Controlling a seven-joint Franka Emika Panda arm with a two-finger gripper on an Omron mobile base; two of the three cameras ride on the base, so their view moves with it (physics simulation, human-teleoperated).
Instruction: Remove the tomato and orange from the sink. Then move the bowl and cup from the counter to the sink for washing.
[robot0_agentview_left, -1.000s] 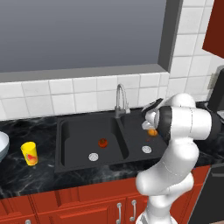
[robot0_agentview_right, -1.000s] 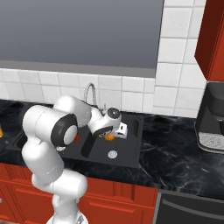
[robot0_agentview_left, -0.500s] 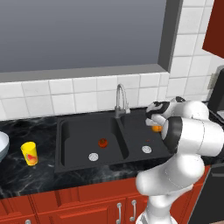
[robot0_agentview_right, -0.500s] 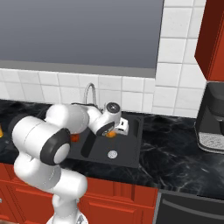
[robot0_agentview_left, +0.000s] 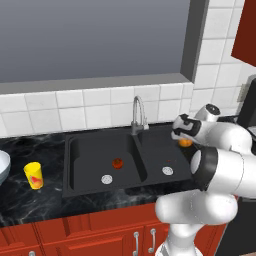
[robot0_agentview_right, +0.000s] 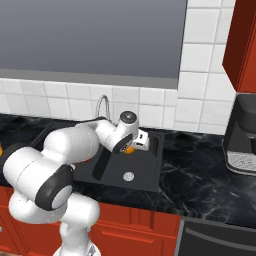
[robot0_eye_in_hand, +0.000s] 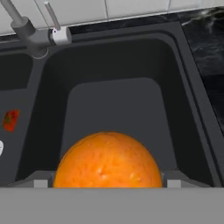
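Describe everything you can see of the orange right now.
The orange is a bright, round ball with a mottled, lightly veined peel and paler flecks. In the hand view it sits between the tool's two finger tips, above the sink's right basin; its underside is hidden. From the left base view it peeks out beside the white hand near the basin's right edge. Whether the fingers press on it cannot be told.

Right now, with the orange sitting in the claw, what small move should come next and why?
Probably carry the orange sideways to the counter at the right: the claw seems to hold it above the sink's right basin, while the tomato waits in the left one.
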